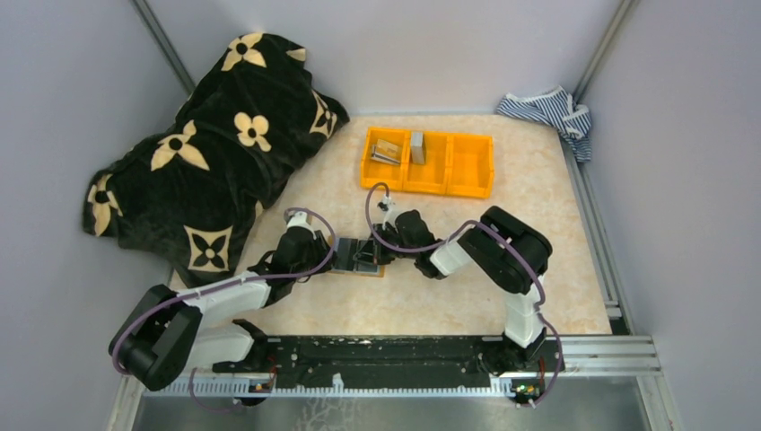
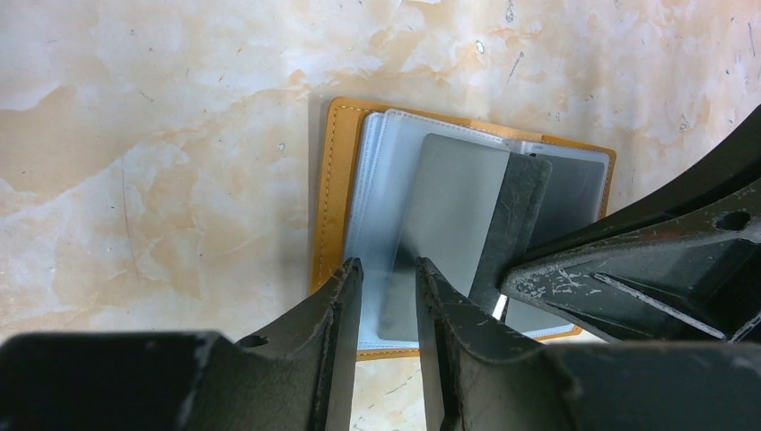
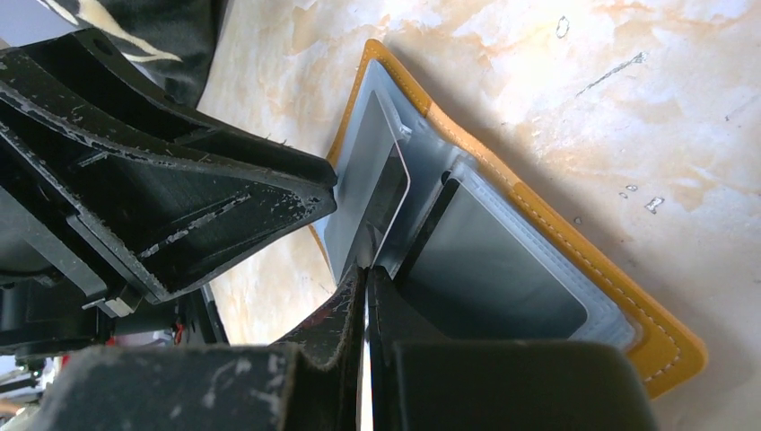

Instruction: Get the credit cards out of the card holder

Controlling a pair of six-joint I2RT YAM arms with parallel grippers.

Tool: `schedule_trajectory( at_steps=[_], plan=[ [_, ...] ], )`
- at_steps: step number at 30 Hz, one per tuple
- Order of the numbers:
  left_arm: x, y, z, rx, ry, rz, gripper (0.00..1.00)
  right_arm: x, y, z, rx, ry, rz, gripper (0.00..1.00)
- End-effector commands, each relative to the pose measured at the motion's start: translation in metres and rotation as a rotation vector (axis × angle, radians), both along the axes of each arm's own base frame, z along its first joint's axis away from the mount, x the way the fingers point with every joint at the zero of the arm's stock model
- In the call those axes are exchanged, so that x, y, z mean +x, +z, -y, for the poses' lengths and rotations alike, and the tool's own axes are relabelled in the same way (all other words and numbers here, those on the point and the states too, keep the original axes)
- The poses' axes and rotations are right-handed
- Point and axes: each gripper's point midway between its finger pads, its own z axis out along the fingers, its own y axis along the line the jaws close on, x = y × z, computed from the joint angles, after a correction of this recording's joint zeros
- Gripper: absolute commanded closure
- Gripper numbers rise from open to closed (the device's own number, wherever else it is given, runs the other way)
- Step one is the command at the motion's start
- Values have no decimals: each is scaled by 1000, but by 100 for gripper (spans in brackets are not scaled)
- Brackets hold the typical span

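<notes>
So we're right in the pull-out step here. The card holder [image 2: 325, 197] lies open on the desk [image 2: 179, 135], about midway between the two arms, orange-tan cover down and clear sleeves facing up.

Our right hand [image 3: 366, 283] is pinched together on the edge of a grey credit card [image 2: 449, 224] with a dark stripe. In the right wrist view that card is tipped up out of its sleeve at one end. The other end looks to be in the pocket, as far as we can tell.

Our left hand [image 2: 388, 268] has its fingers apart and grips nothing, tips down over the near edge of the sleeves. We reckon it's there to pin the holder, though we can't say for sure the tips are touching.

Next move, our guess: the right hand draws the card out along the pocket's length, not straight up, or the whole holder comes along with it. That only works if the left hand really bears down. The grip is on a thin sliver of card edge, so a slow pull makes sense.

There's a second card [image 3: 494, 269] sitting in the other half, so we'd say the job isn't near done. The orange bin [image 1: 470, 167] further back looks like the likely drop spot, but that's just us guessing.
</notes>
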Motion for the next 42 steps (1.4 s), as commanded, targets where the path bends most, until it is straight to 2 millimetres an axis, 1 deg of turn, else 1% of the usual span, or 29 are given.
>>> schedule_trajectory(
  at_steps=[1, 5, 12, 16, 17, 18, 19, 20, 21, 24, 25, 26, 28, 31, 33, 37, 39, 40, 42],
  plan=[
    [-24, -32, -15, 88, -9, -124, 64, 2, 28, -2, 51, 25, 73, 100],
    [-23, -32, -15, 89, -7, -123, 64, 0, 27, 6, 32, 19, 70, 100],
    [-19, -25, -12, 77, -15, -103, 63, 6, 22, 38, -13, -38, 76, 100],
    [-16, -18, -6, 61, -41, -82, 49, 8, 27, 48, -21, -53, 88, 100],
    [-15, -15, -3, 50, -53, -72, 46, 9, 31, 50, -20, -58, 96, 100],
    [-14, -11, 0, 39, -68, -57, 42, 9, 35, 52, -17, -63, 100, 100],
    [-12, -4, 5, 26, -88, -37, 38, 10, 42, 54, -10, -69, 110, 100],
    [-9, 5, 11, 7, -120, -6, 31, 12, 53, 57, 3, -76, 126, 100],
    [-6, 15, 16, -9, -148, 32, 26, 12, 59, 60, 2, -82, 131, 100],
    [4, 51, 30, -59, -207, 153, 14, 20, 87, 73, -5, -109, 178, 100],
    [8, 65, 35, -82, -228, 204, 12, 24, 97, 79, -10, -122, 196, 100],
    [11, 77, 38, -94, -237, 239, 11, 27, 106, 84, -13, -132, 210, 100],
    [17, 98, 47, -131, -253, 291, 14, 33, 128, 94, -7, -148, 242, 100],
    [26, 121, 59, -185, -275, 345, 18, 42, 156, 111, 3, -169, 276, 100],
    [31, 132, 68, -218, -292, 371, 19, 50, 171, 123, -1, -196, 301, 100],
    [43, 154, 86, -269, -327, 409, 20, 64, 191, 141, -7, -224, 329, 100],
    [49, 165, 94, -292, -345, 434, 20, 67, 199, 144, 13, -220, 336, 100],
    [52, 166, 98, -301, -352, 439, 20, 68, 204, 144, 20, -221, 342, 100],
    [58, 175, 106, -333, -370, 470, 20, 69, 212, 143, 34, -215, 352, 100]
  ],
)
